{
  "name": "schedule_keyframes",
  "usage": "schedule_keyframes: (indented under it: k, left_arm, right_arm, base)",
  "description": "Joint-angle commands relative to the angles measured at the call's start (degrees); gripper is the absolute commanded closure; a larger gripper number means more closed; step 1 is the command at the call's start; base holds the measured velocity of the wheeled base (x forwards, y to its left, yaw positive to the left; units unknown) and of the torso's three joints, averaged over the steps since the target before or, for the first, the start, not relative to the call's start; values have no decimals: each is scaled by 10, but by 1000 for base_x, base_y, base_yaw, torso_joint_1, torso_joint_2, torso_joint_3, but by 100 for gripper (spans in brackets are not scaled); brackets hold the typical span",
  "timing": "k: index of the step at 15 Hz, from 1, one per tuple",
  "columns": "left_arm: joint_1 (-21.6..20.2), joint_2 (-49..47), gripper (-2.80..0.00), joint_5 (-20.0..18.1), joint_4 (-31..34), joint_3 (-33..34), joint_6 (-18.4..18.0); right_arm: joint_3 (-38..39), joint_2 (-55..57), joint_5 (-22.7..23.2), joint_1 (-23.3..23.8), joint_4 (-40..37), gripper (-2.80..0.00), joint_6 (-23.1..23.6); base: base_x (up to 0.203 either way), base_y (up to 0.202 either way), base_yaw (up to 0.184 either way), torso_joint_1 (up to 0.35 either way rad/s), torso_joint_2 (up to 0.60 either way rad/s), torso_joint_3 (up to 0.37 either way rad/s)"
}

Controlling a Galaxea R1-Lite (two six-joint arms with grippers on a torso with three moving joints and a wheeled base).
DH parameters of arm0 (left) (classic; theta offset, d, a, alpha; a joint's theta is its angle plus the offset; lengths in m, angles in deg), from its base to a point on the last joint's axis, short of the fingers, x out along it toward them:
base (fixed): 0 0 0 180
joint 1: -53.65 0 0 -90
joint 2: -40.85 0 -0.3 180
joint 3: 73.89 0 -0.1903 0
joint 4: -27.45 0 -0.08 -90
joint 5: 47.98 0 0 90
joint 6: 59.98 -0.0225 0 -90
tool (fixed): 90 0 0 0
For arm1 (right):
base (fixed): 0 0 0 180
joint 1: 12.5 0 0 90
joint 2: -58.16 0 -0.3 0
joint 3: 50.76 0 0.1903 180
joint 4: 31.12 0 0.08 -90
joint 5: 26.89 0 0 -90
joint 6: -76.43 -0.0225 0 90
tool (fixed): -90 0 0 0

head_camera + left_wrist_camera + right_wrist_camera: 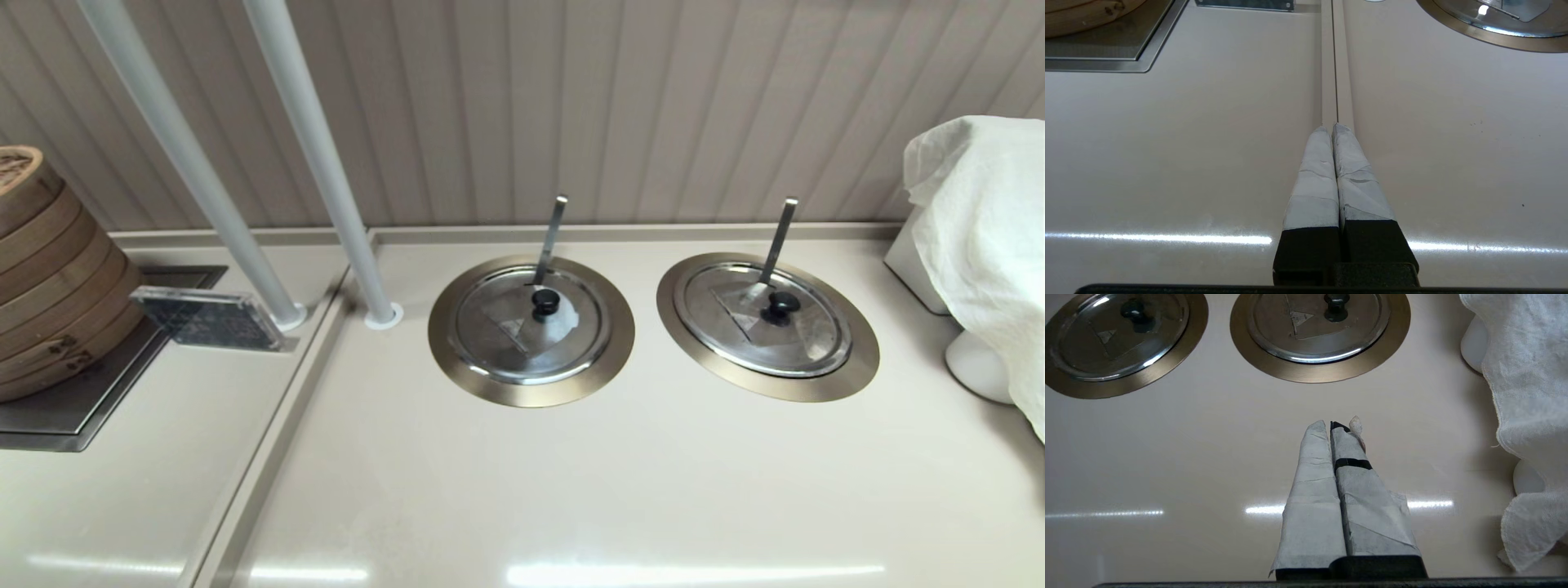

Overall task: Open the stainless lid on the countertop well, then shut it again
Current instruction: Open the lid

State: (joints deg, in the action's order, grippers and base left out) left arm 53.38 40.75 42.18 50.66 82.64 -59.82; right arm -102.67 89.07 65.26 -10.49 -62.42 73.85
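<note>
The stainless lid [808,335] lies flat and closed over the right-hand countertop well, whose bronze flange [849,371] rings it. The lid's flap is clean grey, with a black knob [781,305] and a ladle handle [777,241] sticking up behind it. The well's cavity is hidden. In the right wrist view this lid [1306,335] lies ahead of my right gripper [1329,424], which is shut and empty, hovering over bare counter well short of the flange [1388,347]. My left gripper [1331,127] is shut and empty above the counter seam. Neither gripper shows in the head view.
The twin lid [498,335] with a whitish patch sits left of the task lid; its flange [1478,32] shows in the left wrist view. A white cloth [988,245] drapes over something at the right. Bamboo steamers [49,269], an acrylic sign [208,318] and two poles [326,163] stand left.
</note>
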Motion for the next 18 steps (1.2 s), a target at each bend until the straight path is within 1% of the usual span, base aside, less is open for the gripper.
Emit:
schedule_keyframes:
  k: [1, 2, 3, 5, 7, 10, 12, 13, 14, 15, 18]
  left_arm:
    - [-1, 0, 0, 0, 0, 0, 0]
    - [-1, 0, 0, 0, 0, 0, 0]
    - [-1, 0, 0, 0, 0, 0, 0]
    - [0, 0, 0, 0, 0, 0, 0]
    - [-1, 0, 0, 0, 0, 0, 0]
    - [-1, 0, 0, 0, 0, 0, 0]
    - [-1, 0, 0, 0, 0, 0, 0]
    - [-1, 0, 0, 0, 0, 0, 0]
    - [-1, 0, 0, 0, 0, 0, 0]
    - [-1, 0, 0, 0, 0, 0, 0]
    - [-1, 0, 0, 0, 0, 0, 0]
  right_arm:
    - [-59, 214, -4, 9, 13, 0, -6]
    - [-77, 274, -11, 12, 43, 0, -9]
    - [-91, 330, -20, 15, 98, 0, -11]
    - [-110, 420, -43, 17, 243, 0, -4]
    - [-128, 498, -65, 10, 339, 0, 6]
    - [-173, 614, -77, 4, 429, 0, 10]
    - [-203, 667, -90, -13, 455, 0, 9]
    - [-209, 685, -110, -23, 463, 0, 8]
    - [-210, 699, -130, -28, 482, -261, 4]
    - [-195, 702, -135, -30, 495, -280, 5]
    - [-151, 727, -145, -29, 566, -280, 5]
  base:
    - [0, 0, 0, 0, 0, 0]
    - [0, 0, 0, 0, 0, 0]
    - [0, 0, 0, 0, 0, 0]
    - [0, 0, 0, 0, 0, 0]
    - [0, 0, 0, 0, 0, 0]
    - [0, 0, 0, 0, 0, 0]
    - [0, 0, 0, 0, 0, 0]
    - [0, 0, 0, 0, 0, 0]
    - [0, 0, 0, 0, 0, 0]
    - [0, 0, 0, 0, 0, 0]
    - [0, 0, 0, 0, 0, 0]
